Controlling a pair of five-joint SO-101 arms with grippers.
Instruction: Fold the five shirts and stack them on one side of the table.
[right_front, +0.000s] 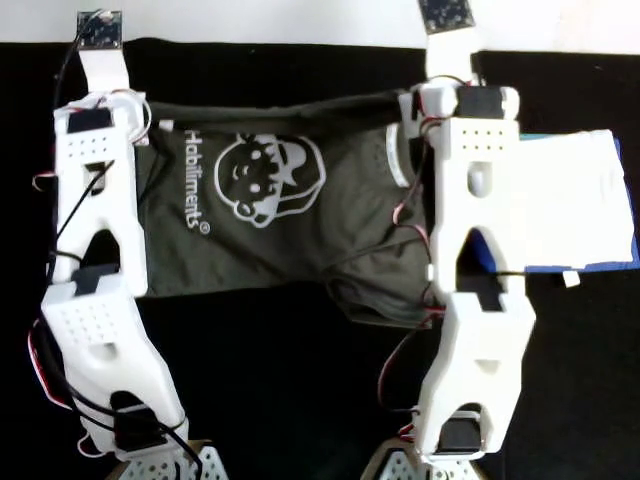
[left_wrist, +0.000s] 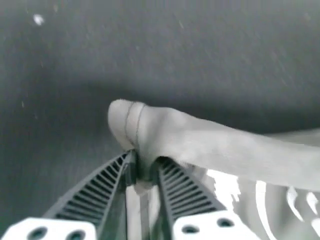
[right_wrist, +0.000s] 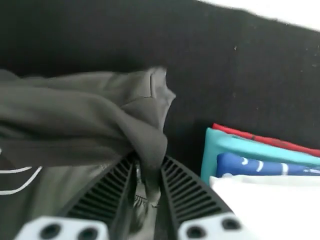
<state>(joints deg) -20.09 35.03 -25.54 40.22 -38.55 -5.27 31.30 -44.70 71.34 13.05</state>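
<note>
A dark olive shirt (right_front: 280, 215) with a white cartoon print lies spread between the two arms on the black table (right_front: 250, 380). My left gripper (left_wrist: 142, 167) is opening on a corner of the olive shirt (left_wrist: 150, 130) at the shirt's far left. My right gripper (right_wrist: 147, 175) is shut on another corner of the olive shirt (right_wrist: 145, 120) at its far right. Both corners are raised off the cloth. A stack of folded shirts (right_front: 570, 215), white on top of blue, lies at the right side; the stack of folded shirts (right_wrist: 260, 160) shows white, blue, teal and red layers.
The black cloth (right_front: 270, 400) spreads in front of the shirt toward the arm bases. A white strip (right_front: 300, 20) runs along the table's far edge. The white arm bodies (right_front: 95, 230) cover the shirt's left and right sides.
</note>
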